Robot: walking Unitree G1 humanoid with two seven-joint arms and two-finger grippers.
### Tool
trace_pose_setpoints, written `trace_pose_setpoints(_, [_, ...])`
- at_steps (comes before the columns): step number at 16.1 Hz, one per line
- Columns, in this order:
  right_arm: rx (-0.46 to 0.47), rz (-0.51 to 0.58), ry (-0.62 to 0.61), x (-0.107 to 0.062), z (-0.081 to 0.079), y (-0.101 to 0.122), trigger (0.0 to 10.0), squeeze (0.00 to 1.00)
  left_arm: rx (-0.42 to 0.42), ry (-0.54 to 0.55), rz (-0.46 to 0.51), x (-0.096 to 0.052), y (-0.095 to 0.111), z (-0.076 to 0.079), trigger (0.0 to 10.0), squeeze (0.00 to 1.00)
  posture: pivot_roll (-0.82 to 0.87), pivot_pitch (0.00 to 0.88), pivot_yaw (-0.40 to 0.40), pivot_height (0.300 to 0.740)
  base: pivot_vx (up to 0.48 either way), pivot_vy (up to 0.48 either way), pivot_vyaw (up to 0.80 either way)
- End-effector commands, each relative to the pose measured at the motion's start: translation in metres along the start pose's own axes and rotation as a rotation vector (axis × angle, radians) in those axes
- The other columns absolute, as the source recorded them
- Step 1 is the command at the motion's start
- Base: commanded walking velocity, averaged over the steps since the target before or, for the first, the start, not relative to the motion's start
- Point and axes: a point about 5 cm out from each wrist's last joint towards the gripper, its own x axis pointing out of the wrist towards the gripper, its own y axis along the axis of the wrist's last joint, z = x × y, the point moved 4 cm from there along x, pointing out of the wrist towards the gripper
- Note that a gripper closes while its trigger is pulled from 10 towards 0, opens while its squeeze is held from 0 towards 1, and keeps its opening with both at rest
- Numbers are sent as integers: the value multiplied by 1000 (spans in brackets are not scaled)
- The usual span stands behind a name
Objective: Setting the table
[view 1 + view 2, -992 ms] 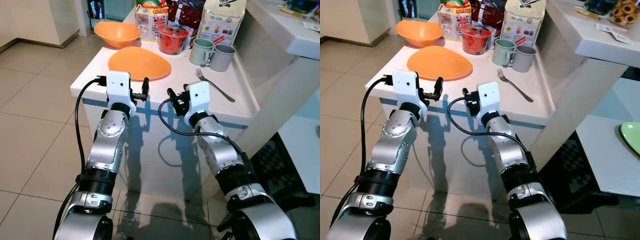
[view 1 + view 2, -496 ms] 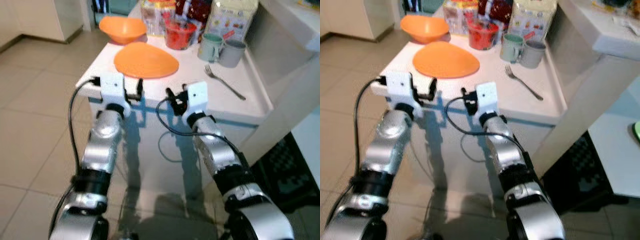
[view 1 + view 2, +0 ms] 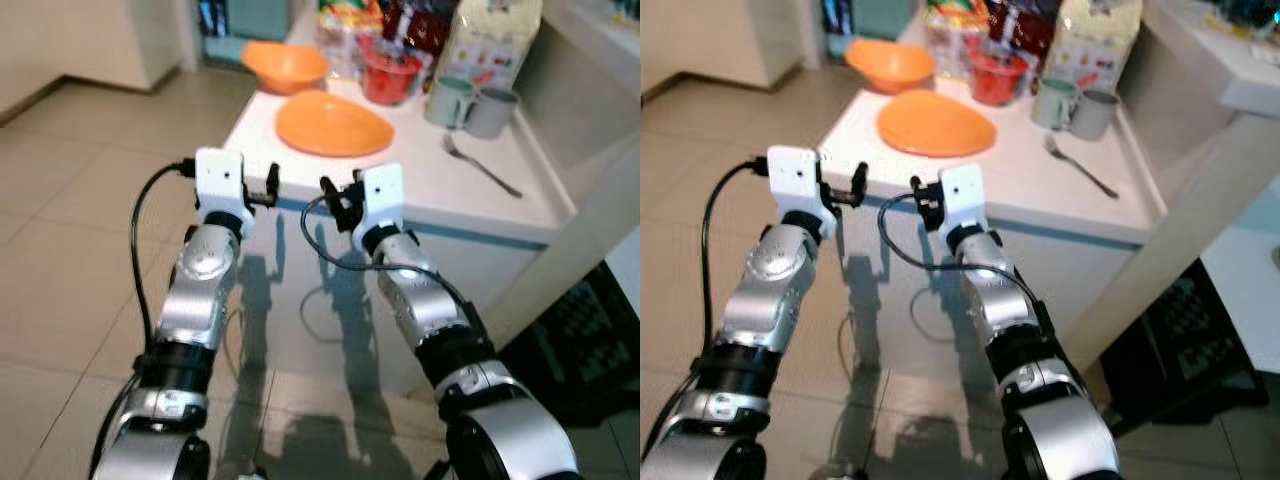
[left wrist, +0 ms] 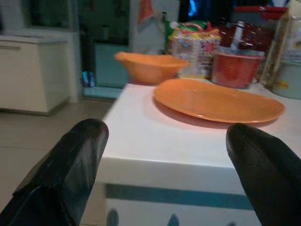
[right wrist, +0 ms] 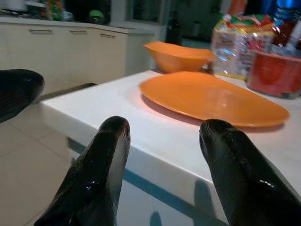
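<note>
Left pincer (image 3: 272,184): released, empty, short of the table (image 3: 420,190) near edge.
Right pincer (image 3: 328,192): released, empty.
Orange plate (image 3: 333,124): nearest; advance level, straddle its rim.

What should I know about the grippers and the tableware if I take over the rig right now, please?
Left gripper: open, empty, held short of the white table's near edge.
Right gripper: open, empty, beside the left, also short of the edge.
On the table: orange plate nearest the grippers; orange bowl behind it; red bowl, green mug and grey mug further back; fork on the right side.
Done: nothing grasped.
Left: probably close in and take the plate first.
</note>
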Motion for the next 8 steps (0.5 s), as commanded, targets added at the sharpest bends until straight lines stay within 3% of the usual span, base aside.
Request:
trace_pose_setpoints(1, [-9, 7, -25, 1, 11, 3, 10000, 0, -2, -31, 0, 1, 1, 11, 10000, 0, 179, 0, -80, 740, 0, -360, 0])
trace_pose_setpoints(8, [-10, 13, -15, 5, 7, 4, 10000, 0, 16, -33, -3, 2, 1, 9, 10000, 0, 178, 0, -86, 740, 0, 0, 0])
